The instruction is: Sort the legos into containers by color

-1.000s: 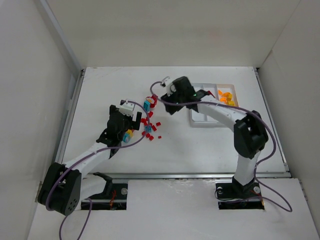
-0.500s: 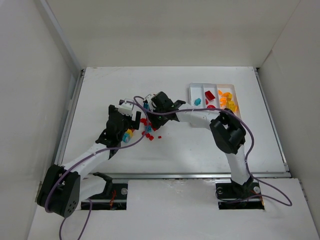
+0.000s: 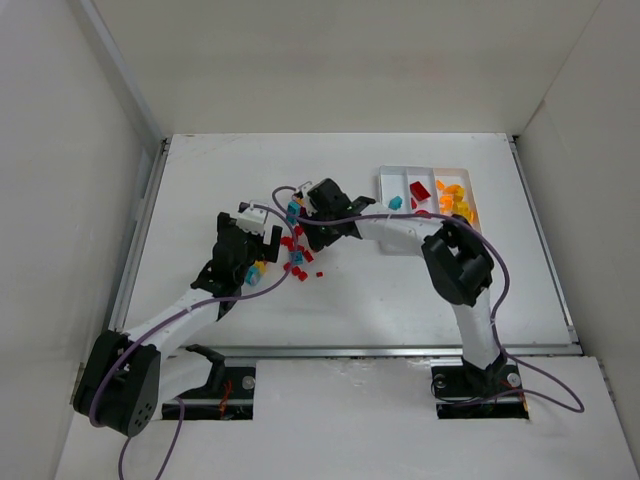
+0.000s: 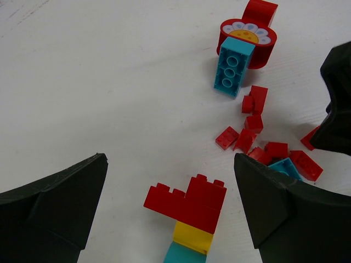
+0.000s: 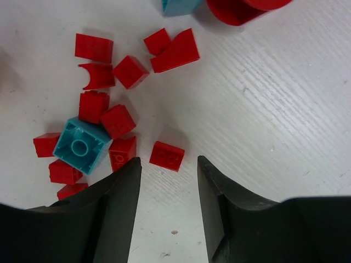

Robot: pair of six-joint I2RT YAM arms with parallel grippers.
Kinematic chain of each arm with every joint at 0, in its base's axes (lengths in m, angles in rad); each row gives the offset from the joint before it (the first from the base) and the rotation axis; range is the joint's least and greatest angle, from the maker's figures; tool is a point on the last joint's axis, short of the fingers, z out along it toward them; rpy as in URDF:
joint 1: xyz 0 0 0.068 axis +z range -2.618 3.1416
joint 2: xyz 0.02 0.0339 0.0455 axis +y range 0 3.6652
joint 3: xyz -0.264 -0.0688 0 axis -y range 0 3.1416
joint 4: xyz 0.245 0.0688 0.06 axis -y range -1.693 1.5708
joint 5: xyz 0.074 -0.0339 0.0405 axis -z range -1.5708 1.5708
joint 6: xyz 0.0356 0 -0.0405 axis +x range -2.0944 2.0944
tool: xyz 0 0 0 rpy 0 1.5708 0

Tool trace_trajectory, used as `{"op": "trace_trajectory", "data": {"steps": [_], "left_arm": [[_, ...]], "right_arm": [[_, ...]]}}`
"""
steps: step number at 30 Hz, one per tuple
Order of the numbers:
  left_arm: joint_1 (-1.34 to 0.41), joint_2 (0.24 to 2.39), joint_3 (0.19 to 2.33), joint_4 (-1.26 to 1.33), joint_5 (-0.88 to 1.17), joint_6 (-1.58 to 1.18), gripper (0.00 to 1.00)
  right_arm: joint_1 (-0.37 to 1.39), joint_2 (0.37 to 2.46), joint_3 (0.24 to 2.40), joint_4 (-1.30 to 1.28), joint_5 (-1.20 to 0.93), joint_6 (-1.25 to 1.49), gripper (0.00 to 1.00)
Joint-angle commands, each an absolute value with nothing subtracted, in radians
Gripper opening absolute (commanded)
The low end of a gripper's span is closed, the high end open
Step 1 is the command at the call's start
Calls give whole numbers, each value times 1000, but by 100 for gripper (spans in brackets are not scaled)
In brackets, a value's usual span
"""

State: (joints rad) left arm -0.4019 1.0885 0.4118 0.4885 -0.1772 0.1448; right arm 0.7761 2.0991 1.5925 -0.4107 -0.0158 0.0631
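From above, the right arm (image 3: 405, 228) covers the near end of the tray (image 3: 420, 167), and the bricks inside (image 3: 452, 198) are too small to tell by shape. At the left wrist, a teal block (image 4: 184, 256) is cut off by the bottom edge. A red piece (image 4: 261, 11) runs off the top, and a teal square brick (image 4: 284, 167) lies partly behind the left gripper's finger (image 4: 279, 213). At the right wrist, a teal piece (image 5: 178, 5) and a round red piece (image 5: 236, 10) run off the top. A red brick (image 5: 67, 190) is half hidden by the right gripper's finger (image 5: 82, 230).

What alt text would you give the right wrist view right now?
The right fingers stand apart, with a small red brick lying just beyond the gap between them on the white table. Left of it lies a cluster of red bricks with one teal brick among them.
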Motion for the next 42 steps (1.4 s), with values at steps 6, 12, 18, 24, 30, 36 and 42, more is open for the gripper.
{"op": "trace_trajectory", "data": {"steps": [6,12,18,24,30,36,42], "left_arm": [[-400,1060,408,525,-181,140,100],[-400,1060,408,525,-181,140,100],[-400,1060,408,525,-181,140,100],[-400,1060,399,525,-181,140,100],[-400,1060,399,525,-181,140,100],[-400,1060,399,525,-181,140,100],[-400,1060,399,525,-181,140,100]], "right_arm": [[733,2114,1609,-348,-81,110,50],[733,2134,1609,-357,-81,110,49],[752,2154,1629,-379,-81,83,49],[772,2163,1638,-388,-63,74,49],[772,2148,1638,-397,-43,74,47],[772,2125,1637,-417,70,74,47],[741,2137,1595,-426,83,74,47]]}}
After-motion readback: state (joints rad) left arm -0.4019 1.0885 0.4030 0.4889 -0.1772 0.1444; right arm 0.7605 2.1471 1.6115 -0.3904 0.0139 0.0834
